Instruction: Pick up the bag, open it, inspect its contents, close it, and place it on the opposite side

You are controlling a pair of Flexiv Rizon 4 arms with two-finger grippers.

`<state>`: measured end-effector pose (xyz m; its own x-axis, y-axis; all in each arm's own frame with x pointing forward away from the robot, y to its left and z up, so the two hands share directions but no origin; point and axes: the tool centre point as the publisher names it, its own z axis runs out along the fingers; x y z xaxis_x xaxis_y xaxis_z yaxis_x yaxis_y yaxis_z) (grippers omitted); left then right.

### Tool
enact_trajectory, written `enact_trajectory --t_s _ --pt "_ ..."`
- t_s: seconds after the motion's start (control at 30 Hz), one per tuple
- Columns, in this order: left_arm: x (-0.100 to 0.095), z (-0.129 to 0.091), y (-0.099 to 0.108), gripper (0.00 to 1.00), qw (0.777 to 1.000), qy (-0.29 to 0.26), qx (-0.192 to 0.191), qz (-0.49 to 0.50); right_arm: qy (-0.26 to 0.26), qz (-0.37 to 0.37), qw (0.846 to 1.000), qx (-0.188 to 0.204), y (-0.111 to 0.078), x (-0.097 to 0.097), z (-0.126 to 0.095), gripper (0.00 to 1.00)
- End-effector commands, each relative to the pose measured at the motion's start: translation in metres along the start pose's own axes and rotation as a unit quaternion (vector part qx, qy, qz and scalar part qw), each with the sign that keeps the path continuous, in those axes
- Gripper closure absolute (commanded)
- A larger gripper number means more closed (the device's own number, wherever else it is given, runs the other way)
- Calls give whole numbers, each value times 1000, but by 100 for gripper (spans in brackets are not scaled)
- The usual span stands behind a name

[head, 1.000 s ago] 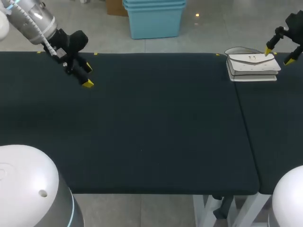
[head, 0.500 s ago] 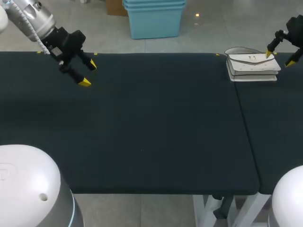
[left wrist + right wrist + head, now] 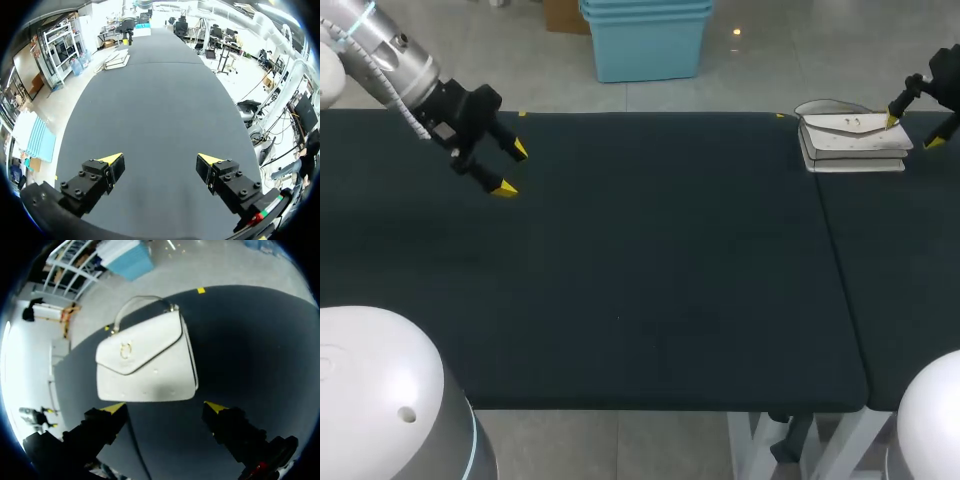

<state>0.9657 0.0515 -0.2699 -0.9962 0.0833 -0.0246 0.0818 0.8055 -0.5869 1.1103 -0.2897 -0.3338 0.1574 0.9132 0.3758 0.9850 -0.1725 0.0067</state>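
**One bag, two open grippers, nothing taken yet**

From the head view, the white bag (image 3: 853, 140) lies flat at the far right of the dark table (image 3: 640, 260), close to its far edge. The right gripper (image 3: 913, 131) hangs just beside the bag's right end, its yellow tips apart and holding nothing. The left gripper (image 3: 512, 169) is well apart from it, over the far left of the table, also with its fingers spread and empty.

In the left wrist view, the left gripper (image 3: 161, 160) has only bare cloth between its tips. The bag (image 3: 116, 58) shows small, far ahead.

In the right wrist view, the bag (image 3: 145, 360) lies just ahead of the right gripper (image 3: 165, 407), flap shut, with the thin handle (image 3: 142, 302) on the side away from the fingers.

I think the danger is a push. The bag lies flat on smooth cloth near the edge, so a finger that meets its side may slide it away instead of gripping. The thin handle can also slip out.

I count one bag, one handle, one flap, one table and two grippers.
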Motion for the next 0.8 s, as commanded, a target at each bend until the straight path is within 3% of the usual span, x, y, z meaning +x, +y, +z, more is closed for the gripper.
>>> enact_trajectory --t_s 0.03,0.57,0.7,0.8 --pt "-2 0 0 0 1000 2 1 1 6 6 1000 21 20 -11 7 0" --pt "-2 0 0 0 1000 2 1 1 35 37 998 28 66 -32 25 0" --pt "-2 0 0 0 1000 2 1 1 49 36 998 34 68 -30 31 48" --pt "-2 0 0 0 1000 2 1 1 53 33 997 40 66 -27 36 57"
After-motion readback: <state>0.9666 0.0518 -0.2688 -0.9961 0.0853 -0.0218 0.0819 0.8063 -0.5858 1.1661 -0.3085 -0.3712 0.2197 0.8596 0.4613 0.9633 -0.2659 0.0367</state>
